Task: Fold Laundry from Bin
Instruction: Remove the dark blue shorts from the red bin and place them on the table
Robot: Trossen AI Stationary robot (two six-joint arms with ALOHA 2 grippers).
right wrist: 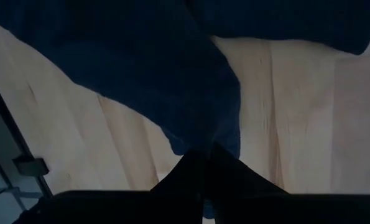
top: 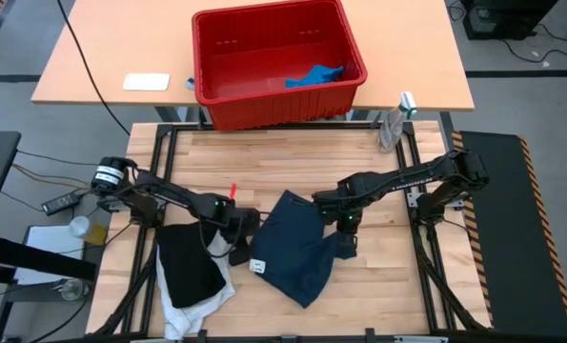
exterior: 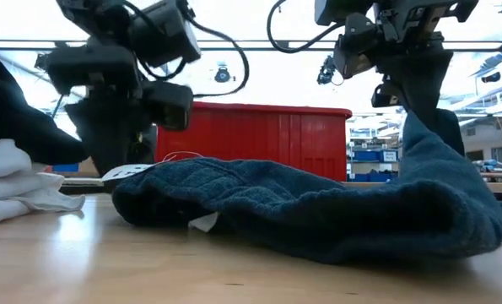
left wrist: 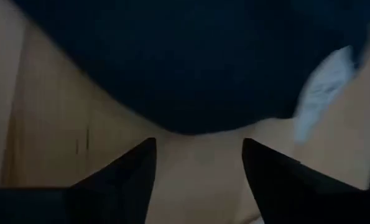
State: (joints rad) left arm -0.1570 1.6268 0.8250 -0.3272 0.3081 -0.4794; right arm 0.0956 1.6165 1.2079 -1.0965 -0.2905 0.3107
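**Navy garment held at one edge on the wooden table**

We see the right gripper point(top: 345, 250) closed on the right edge of the dark navy garment point(top: 297, 246), lifting a fold of it off the table point(top: 293, 167). The left gripper point(top: 242, 250) stands at the garment's left edge beside the white tag point(top: 258, 266), jaws apart and empty. The black garment point(top: 188, 267) lies on the white one point(top: 183, 312) at left. The red bin point(top: 278, 65) holds the small blue garment point(top: 313, 76).
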